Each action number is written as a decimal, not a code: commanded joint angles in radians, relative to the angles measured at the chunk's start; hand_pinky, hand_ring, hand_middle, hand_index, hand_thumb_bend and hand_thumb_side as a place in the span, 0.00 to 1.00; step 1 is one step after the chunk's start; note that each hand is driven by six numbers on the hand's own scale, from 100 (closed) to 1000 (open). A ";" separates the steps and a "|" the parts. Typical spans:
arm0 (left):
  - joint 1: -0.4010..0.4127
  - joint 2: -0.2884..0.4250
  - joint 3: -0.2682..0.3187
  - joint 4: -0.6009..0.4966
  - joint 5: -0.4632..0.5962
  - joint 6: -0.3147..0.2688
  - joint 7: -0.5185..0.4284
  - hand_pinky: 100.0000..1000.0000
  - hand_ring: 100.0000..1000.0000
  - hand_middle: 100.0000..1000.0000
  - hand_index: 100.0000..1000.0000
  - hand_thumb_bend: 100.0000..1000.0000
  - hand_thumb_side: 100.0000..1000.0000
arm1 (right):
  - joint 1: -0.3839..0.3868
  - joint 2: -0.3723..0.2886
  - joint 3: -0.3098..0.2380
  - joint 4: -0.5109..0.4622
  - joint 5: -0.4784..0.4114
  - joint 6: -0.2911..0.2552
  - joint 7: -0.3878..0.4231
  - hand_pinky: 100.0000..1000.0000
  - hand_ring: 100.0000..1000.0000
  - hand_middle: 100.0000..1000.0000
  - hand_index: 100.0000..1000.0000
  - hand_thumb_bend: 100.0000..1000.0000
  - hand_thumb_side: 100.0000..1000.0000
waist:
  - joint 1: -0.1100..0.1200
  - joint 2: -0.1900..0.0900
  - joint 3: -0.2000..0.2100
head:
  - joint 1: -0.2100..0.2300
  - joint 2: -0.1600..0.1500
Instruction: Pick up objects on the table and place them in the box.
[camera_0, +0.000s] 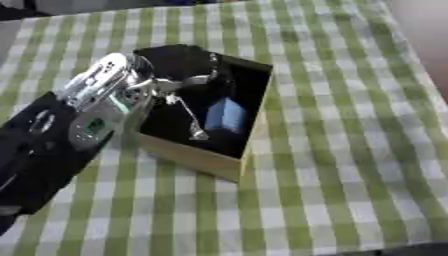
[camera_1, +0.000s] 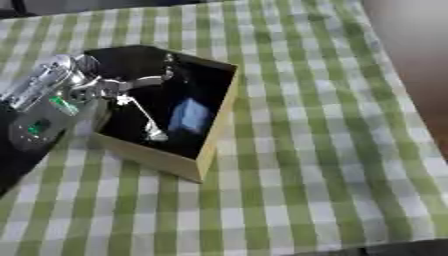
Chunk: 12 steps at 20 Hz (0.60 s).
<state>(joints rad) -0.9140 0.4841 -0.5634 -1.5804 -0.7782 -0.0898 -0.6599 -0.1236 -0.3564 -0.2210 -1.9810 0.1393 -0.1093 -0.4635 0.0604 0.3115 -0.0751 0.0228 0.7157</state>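
Silver left hand (camera_0: 131, 92) over box (camera_0: 201, 159), fingers (camera_0: 188, 117) spread

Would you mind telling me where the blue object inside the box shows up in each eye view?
Left eye view: the blue object lies just left of the picture's centre, inside the box, near its right wall.
Right eye view: the blue object sits further left, again near the box's right wall.
Shared landmark: the left hand reaching over the box's left edge.
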 joint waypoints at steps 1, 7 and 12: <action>-0.012 0.017 0.006 -0.017 -0.021 -0.009 -0.037 0.73 0.72 0.71 0.82 0.70 0.35 | -0.005 -0.012 -0.002 -0.019 -0.001 0.000 -0.006 0.62 0.68 0.58 0.78 0.00 1.00 | -0.005 -0.015 0.001 | 0.000 -0.008; -0.013 0.021 0.007 -0.024 -0.049 -0.026 -0.092 0.79 0.79 0.77 0.89 0.87 0.39 | -0.004 -0.012 -0.002 -0.019 0.000 0.002 -0.009 0.62 0.68 0.58 0.78 0.00 1.00 | -0.006 -0.016 0.002 | 0.004 -0.008; -0.018 0.025 0.023 -0.046 -0.066 -0.026 -0.102 0.80 0.80 0.77 0.89 0.83 0.42 | -0.005 -0.014 -0.001 -0.019 0.001 0.002 -0.011 0.62 0.68 0.58 0.78 0.00 1.00 | -0.005 -0.018 0.004 | 0.005 -0.009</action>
<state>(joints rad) -0.9145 0.4854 -0.5593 -1.6054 -0.8384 -0.1169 -0.7591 -0.1233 -0.3563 -0.2206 -1.9810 0.1393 -0.1070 -0.4702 0.0604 0.3116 -0.0730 0.0243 0.7150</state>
